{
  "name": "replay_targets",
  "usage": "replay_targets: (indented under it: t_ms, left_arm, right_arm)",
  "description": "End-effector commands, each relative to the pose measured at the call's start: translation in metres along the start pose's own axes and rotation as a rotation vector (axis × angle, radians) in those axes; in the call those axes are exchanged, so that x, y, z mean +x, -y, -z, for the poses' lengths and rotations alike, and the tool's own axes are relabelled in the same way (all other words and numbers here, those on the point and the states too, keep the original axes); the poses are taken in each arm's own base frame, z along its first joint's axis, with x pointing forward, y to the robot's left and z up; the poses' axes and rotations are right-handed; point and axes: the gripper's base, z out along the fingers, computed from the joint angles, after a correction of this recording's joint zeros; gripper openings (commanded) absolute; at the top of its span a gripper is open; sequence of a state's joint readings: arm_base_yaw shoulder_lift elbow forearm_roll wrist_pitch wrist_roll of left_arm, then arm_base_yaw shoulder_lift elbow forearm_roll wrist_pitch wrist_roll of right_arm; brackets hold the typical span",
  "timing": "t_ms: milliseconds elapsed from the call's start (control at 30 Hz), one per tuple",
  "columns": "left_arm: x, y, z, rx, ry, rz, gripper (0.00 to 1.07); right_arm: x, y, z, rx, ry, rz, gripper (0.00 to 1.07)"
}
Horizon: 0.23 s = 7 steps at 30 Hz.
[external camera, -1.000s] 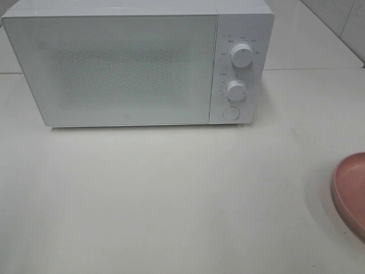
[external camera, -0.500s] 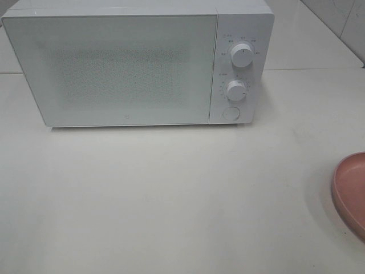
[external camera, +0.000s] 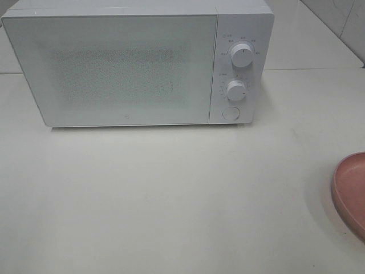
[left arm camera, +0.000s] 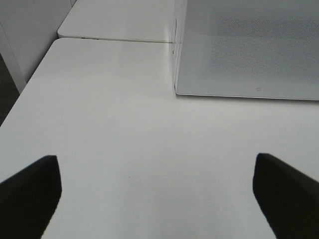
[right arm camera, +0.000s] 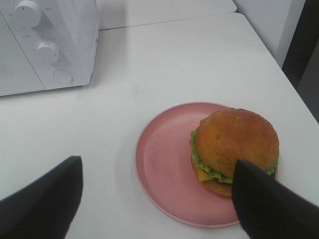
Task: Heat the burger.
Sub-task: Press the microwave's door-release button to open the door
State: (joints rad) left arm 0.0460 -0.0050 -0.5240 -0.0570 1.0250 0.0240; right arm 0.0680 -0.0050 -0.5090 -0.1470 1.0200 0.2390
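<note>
Right wrist view shows you the burger (right arm camera: 234, 147) on its pink plate (right arm camera: 164, 172); right tool (right arm camera: 154, 199) and left tool (left arm camera: 157, 194) both gape wide, only the left over bare counter (left arm camera: 124, 124).

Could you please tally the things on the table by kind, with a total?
Microwave: 1
Pink plate: 1
Burger: 1
Total: 3
</note>
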Motion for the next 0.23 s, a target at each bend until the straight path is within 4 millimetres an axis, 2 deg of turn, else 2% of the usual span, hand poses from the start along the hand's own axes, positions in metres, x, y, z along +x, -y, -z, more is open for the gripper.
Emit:
replay_targets:
  t_ms: [33, 233]
  left_arm:
    - [0.0017, -0.0001, 0.0041, 0.005, 0.035, -0.002, 1.0]
    - [0.0017, -0.0001, 0.0041, 0.005, 0.035, -0.002, 1.0]
  right_arm:
    - [0.001, 0.0007, 0.0031, 0.001, 0.034, 0.003, 0.76]
    - [0.001, 0.0007, 0.0031, 0.001, 0.034, 0.003, 0.76]
